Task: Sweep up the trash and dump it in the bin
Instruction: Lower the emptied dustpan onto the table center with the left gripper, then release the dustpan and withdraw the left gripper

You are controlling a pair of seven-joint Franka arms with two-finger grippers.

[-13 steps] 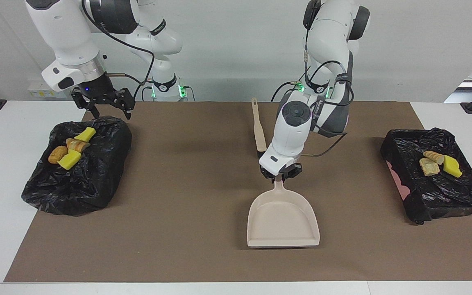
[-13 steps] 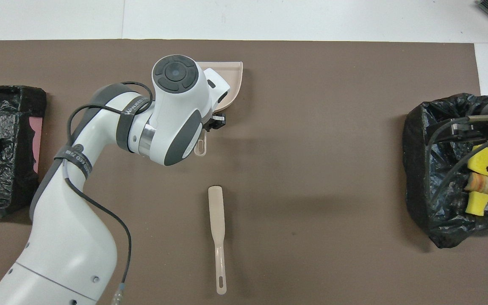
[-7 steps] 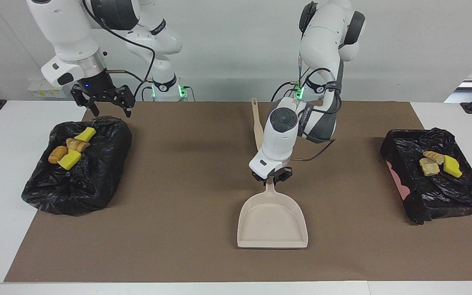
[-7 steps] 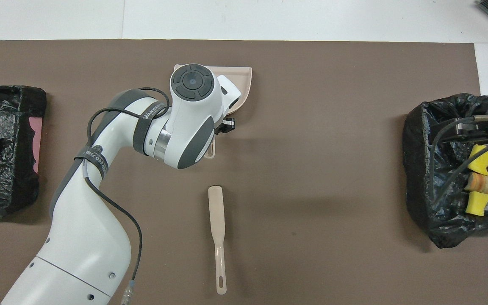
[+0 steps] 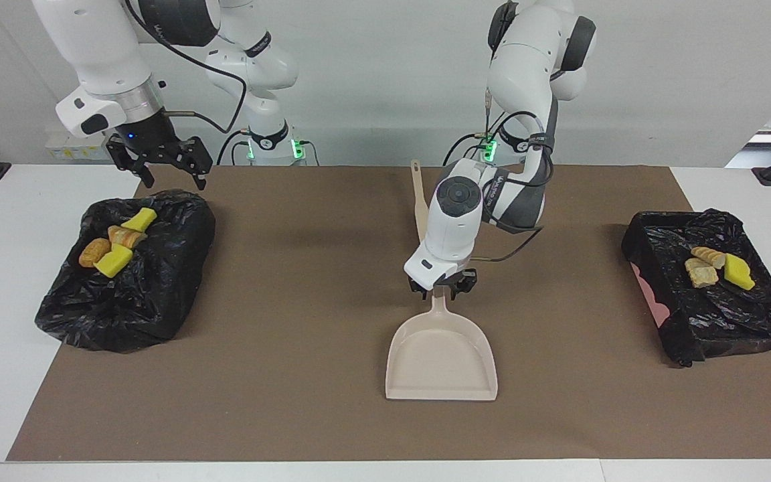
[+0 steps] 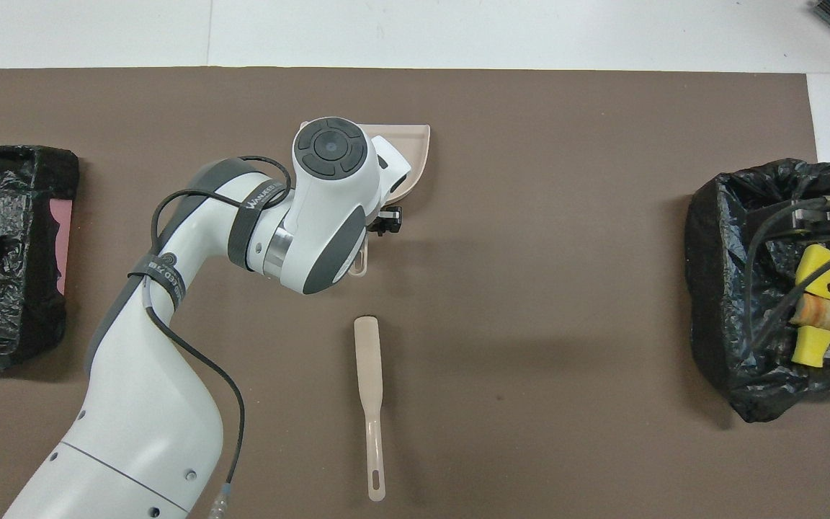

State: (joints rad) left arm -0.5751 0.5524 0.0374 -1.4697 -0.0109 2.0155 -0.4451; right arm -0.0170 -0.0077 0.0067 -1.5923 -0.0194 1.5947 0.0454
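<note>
I see open brown mat (image 5: pixel 292 321) between the two bag-lined bins (image 5: pixel 128 281) (image 5: pixel 713 288), broken only mid-table by the dustpan (image 5: pixel 440 358), the spatula (image 6: pixel 369 375) and my left arm (image 5: pixel 456 221) above them.

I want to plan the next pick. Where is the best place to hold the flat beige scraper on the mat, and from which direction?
Grip the scraper by its narrow handle, the end nearer to the robots, coming straight down. It lies flat on the brown mat with nothing touching it, and the slim handle fits between gripper fingers more easily than the wider blade would.
</note>
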